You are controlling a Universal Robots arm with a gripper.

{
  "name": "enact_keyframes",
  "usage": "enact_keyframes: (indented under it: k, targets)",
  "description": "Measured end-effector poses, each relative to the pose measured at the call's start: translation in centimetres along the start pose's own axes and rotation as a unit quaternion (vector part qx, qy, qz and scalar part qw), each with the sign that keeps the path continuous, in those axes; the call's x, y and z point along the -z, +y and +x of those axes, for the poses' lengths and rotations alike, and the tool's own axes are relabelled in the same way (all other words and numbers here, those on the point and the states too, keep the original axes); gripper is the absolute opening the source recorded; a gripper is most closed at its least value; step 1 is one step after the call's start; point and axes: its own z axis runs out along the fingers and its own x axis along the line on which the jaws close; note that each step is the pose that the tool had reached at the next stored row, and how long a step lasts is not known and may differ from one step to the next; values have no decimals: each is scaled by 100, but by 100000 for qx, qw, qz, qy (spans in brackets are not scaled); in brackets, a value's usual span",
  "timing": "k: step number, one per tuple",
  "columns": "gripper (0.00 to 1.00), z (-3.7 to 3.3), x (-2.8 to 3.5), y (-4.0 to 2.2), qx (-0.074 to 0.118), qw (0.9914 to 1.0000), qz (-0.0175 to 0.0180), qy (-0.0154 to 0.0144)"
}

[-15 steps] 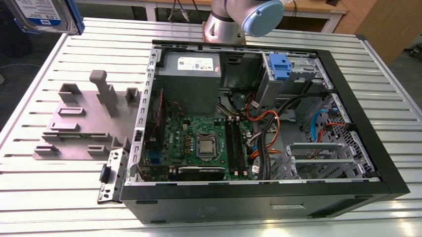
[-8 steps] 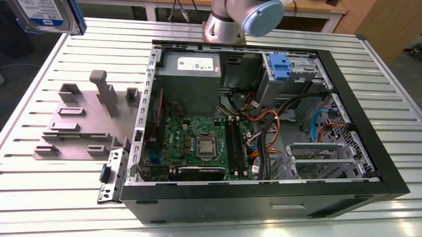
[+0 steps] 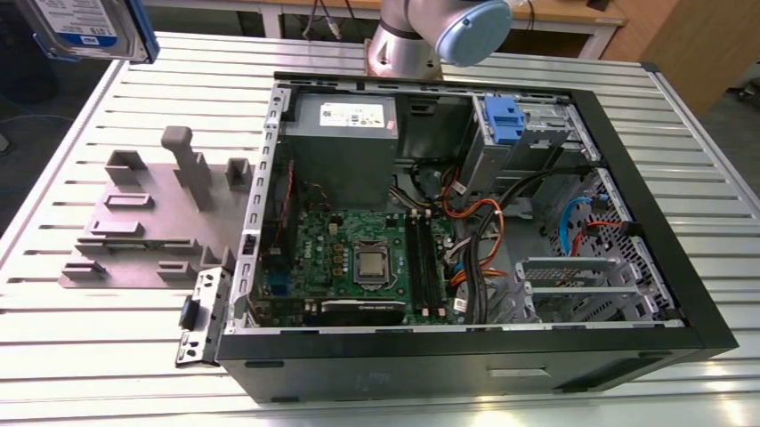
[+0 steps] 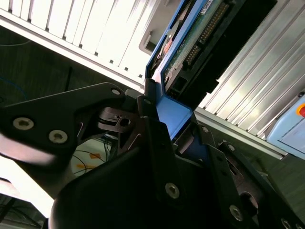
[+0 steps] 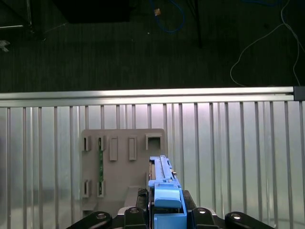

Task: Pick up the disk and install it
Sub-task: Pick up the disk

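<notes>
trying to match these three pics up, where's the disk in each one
Exterior view: the disk is in the top left corner, label facing the camera, partly cut off.
Second wrist view: the disk is edge-on, circuit side showing, its blue rail gripped in the claw.
First wrist view: the disk is edge-on in the claw, with the grey fixture beyond it.
Shared landmark: the slatted table, in all three.

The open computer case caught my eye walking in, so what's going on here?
The robot arm's tool is shut on the disk, gripping its blue carrier and holding it in the air at the exterior view's upper left. The computer case lies open on the slatted table beside a grey fixture; the disk is not in it yet.
</notes>
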Motion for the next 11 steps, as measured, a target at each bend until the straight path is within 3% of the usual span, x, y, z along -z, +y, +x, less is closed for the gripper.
enact_keyframes:
  k: [11]
  targets:
    - [37,-2,1,-56,1,100000,2,-2]
